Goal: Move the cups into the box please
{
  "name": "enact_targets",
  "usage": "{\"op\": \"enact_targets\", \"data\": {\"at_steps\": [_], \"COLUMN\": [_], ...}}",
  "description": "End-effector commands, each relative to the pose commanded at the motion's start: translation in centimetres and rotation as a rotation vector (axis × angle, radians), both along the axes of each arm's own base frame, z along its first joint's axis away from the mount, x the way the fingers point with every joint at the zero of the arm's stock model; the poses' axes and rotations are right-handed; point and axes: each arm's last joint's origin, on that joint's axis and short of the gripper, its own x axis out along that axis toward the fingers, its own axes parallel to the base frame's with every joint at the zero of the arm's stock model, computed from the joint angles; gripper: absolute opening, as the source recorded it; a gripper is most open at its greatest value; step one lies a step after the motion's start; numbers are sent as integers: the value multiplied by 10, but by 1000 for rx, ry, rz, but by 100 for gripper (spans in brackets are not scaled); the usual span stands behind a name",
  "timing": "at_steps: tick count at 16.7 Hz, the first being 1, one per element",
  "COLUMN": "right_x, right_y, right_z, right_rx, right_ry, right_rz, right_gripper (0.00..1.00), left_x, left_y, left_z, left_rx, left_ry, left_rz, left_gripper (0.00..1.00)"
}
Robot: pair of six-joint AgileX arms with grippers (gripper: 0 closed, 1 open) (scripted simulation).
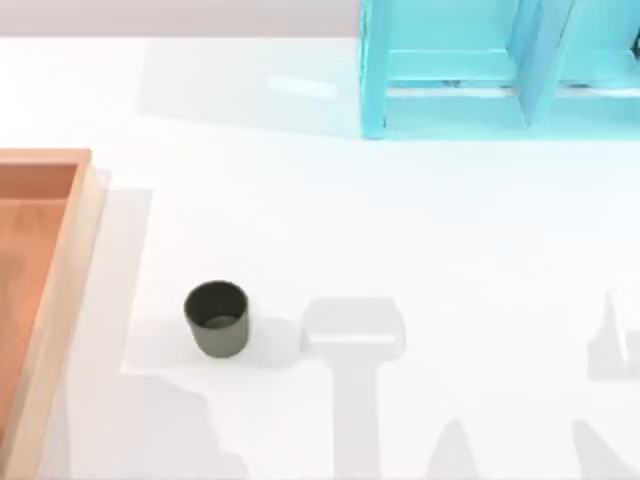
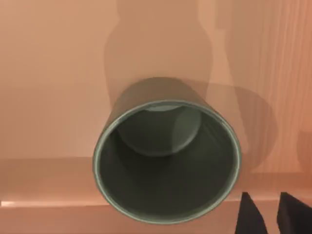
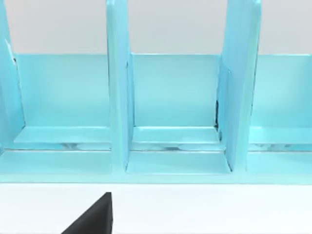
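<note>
One cup (image 1: 217, 318) stands upright on the white bench (image 1: 420, 230), just right of the box (image 1: 60, 290), mouth up. The second cup (image 2: 165, 161) sits in the left wrist view over the box's orange-brown floor; the left gripper's dark fingertips (image 2: 251, 214) are both to its lower right, but I cannot tell if they clamp it. The right gripper faces the cyan shelf (image 3: 170, 107); its state is unclear.

Judgement: cups look light, rigid, matte, slightly tapered. Pinch across the rim or upper wall.

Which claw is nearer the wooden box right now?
Left. The left claw is over the box floor beside a cup; the right claw faces the cyan frame.
</note>
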Motion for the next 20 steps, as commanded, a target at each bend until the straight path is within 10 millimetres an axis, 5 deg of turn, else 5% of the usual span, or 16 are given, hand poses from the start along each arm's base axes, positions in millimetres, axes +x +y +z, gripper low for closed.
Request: {"op": "enact_targets", "data": {"at_steps": [8, 20], "right_x": [0, 0], "right_y": [0, 0], "right_z": [0, 0], "right_rx": [0, 0], "right_ry": [0, 0], "right_rz": [0, 0], "right_gripper": [100, 100], "left_x": [0, 2], "left_y": [0, 1], "left_z": [0, 8], "left_rx": [0, -4], "left_ry": [0, 6], "left_rz": [0, -1], "left_gripper": [98, 100]}}
